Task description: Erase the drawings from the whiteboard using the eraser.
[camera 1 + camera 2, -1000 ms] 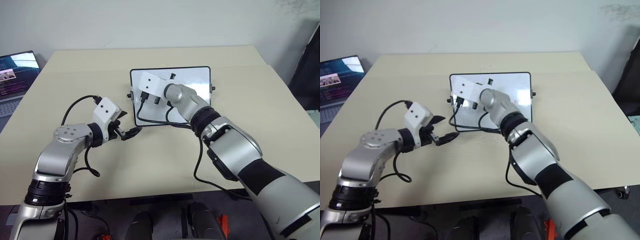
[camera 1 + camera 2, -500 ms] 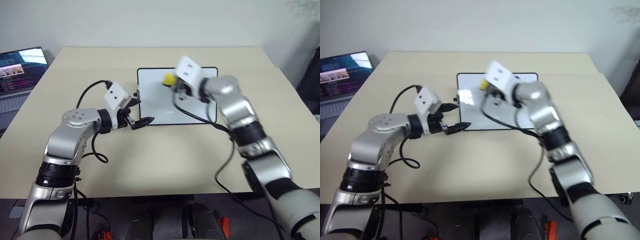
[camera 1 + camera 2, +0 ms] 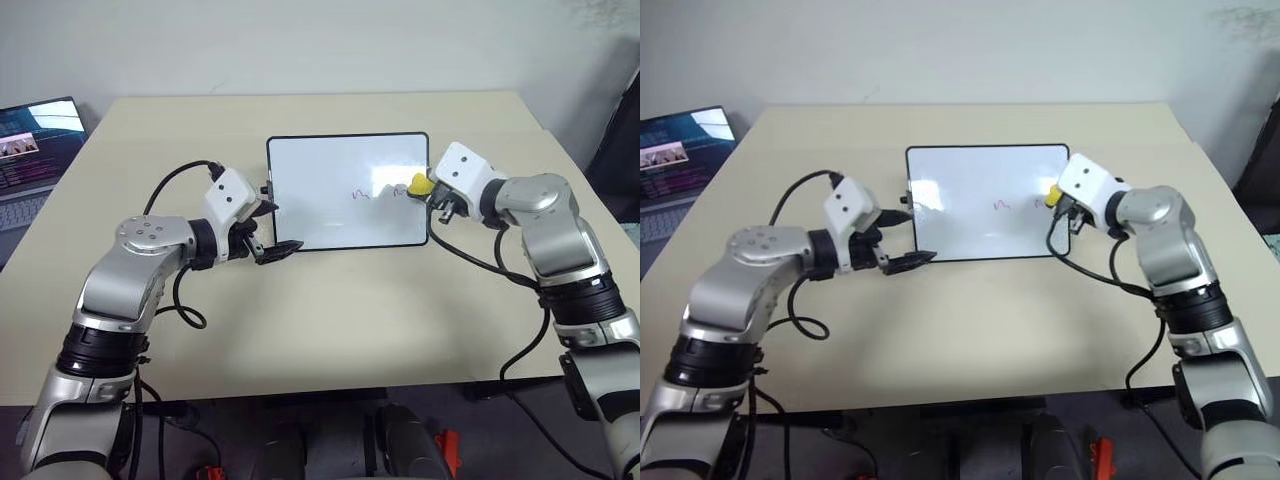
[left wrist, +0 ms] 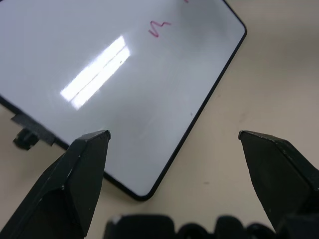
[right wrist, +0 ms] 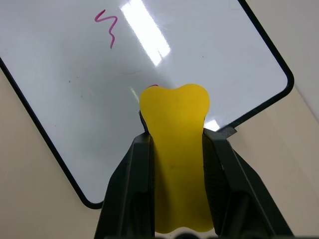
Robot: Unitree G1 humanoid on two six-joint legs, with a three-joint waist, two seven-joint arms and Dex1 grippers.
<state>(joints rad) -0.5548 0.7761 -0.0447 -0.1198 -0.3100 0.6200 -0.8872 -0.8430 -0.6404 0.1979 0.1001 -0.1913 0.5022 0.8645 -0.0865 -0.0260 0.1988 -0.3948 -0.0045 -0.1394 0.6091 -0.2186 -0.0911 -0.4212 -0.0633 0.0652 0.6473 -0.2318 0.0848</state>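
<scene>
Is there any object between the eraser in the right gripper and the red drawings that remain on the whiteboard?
Nothing visible. The eraser is over the whiteboard, one red squiggle just ahead on bare white surface.

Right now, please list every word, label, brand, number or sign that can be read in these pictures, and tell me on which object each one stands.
None can be read.
Glossy white rectangular whiteboard: red marker squiggles, wavy lines, not letters.
Open laptop screen at the table's far left: coloured lines of text and a small image, too small and blurred to read.
Small yellow eraser block: no print visible.
</scene>
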